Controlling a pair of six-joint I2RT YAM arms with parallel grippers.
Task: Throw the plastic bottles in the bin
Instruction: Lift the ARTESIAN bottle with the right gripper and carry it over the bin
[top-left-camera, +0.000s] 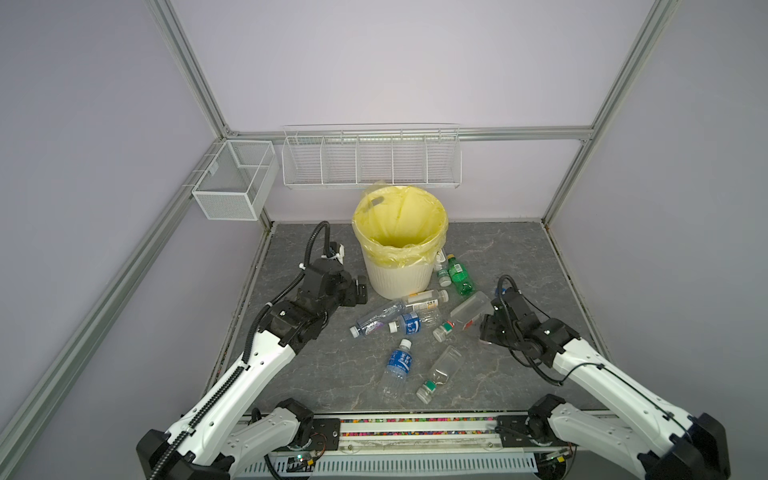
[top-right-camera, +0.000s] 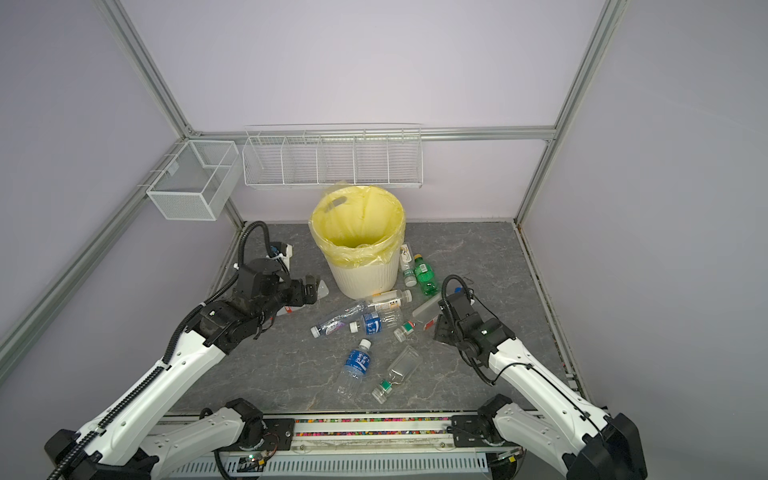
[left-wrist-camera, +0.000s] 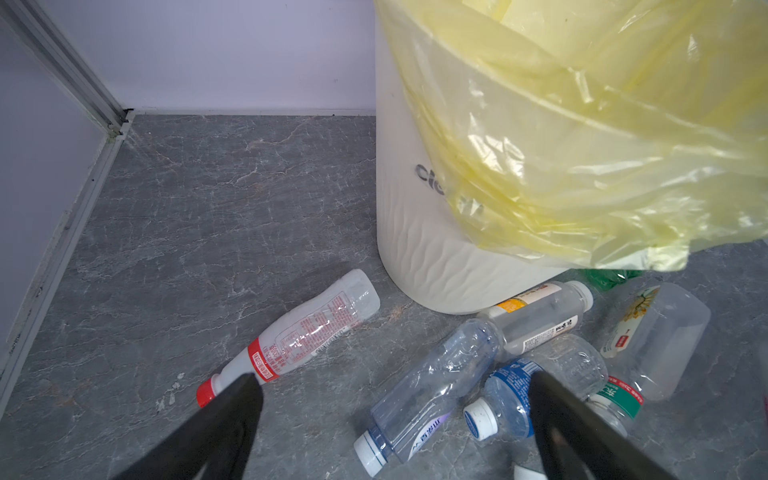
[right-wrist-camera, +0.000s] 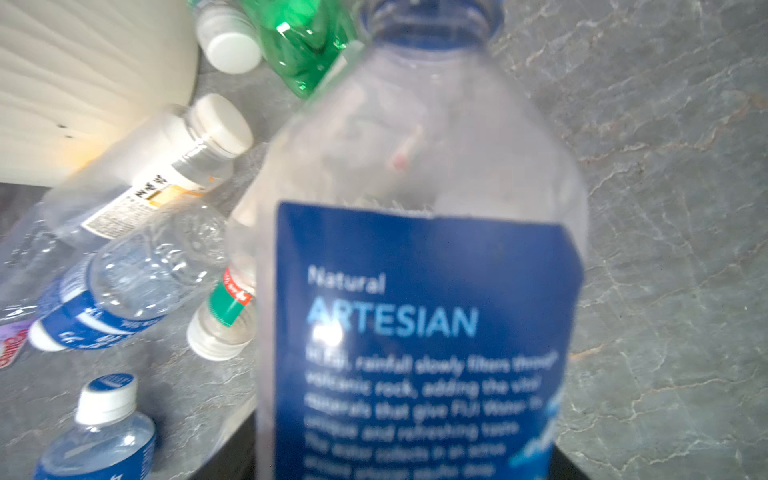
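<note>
The bin (top-left-camera: 399, 278), cream and ribbed with a yellow bag, stands at the back middle of the grey floor, also in the left wrist view (left-wrist-camera: 415, 232). Several plastic bottles lie in front of it and to its right: a purple-labelled one (top-left-camera: 378, 320), a blue-labelled one (top-left-camera: 399, 365), a green one (top-left-camera: 459, 274). My right gripper (top-left-camera: 494, 309) is shut on a clear bottle with a dark blue label (right-wrist-camera: 419, 316), whose blue cap (top-left-camera: 501, 291) points away from it. My left gripper (left-wrist-camera: 395, 382) stands open left of the bin, over the floor between a red-capped bottle (left-wrist-camera: 307, 328) and the purple-labelled bottle (left-wrist-camera: 432, 390).
A long white wire basket (top-left-camera: 370, 162) hangs on the back wall above the bin, and a mesh basket on the left wall. Aluminium frame rails (top-left-camera: 249, 291) edge the floor on both sides. A square clear bottle (top-left-camera: 440, 372) lies near the front.
</note>
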